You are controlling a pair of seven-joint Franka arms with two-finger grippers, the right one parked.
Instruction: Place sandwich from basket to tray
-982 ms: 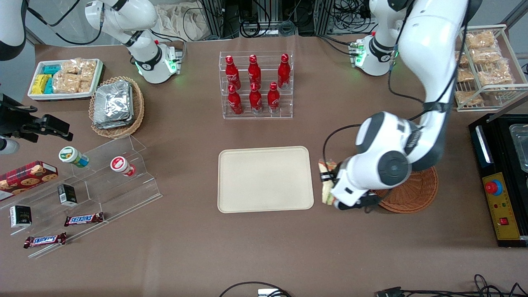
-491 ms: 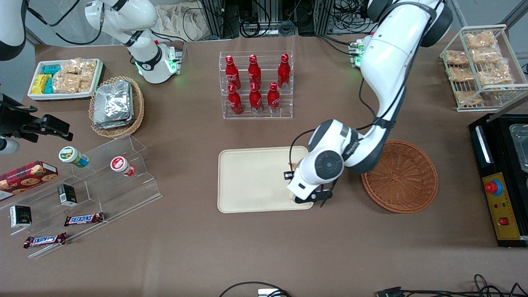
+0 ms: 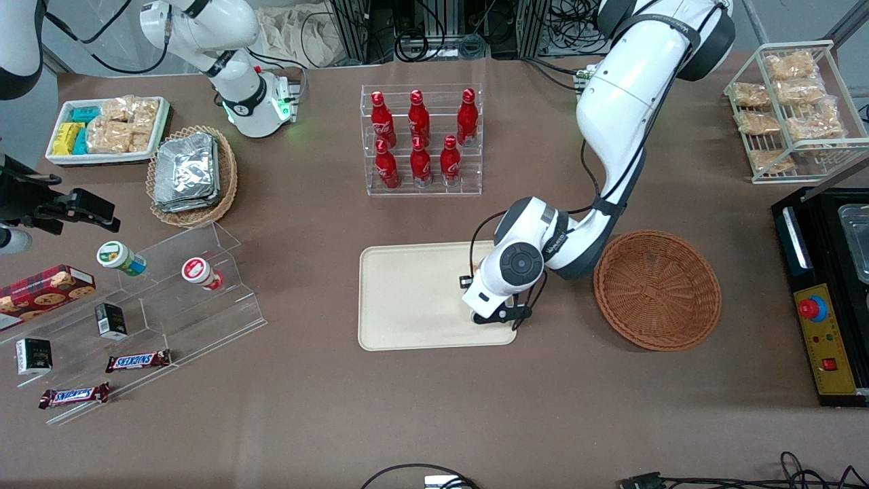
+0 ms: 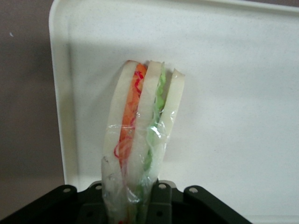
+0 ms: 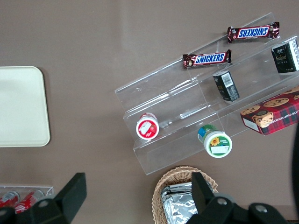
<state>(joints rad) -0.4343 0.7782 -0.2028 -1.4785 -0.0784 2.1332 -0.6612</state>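
Note:
The sandwich (image 4: 140,135), a clear-wrapped wedge of pale bread with orange-red and green filling, stands on edge between the fingers of my gripper (image 4: 138,191), which is shut on it. It hangs just over the cream tray (image 4: 233,70), close to one short rim; I cannot tell whether it touches. From the front, my gripper (image 3: 490,315) is over the part of the tray (image 3: 407,299) nearest the basket, and the wrist hides the sandwich. The reddish-brown basket (image 3: 657,291) sits empty beside the tray, toward the working arm's end.
A clear rack of red bottles (image 3: 421,139) stands farther from the camera than the tray. Toward the parked arm's end are an acrylic snack shelf (image 3: 170,299), a tan basket of foil packets (image 3: 192,175) and a white bin (image 3: 108,129). A wire rack (image 3: 791,109) and black device (image 3: 825,299) flank the working arm's end.
My gripper has carried the sandwich sideways from beside the basket to over the tray, and the arm has swung off the basket, which now shows whole and empty.

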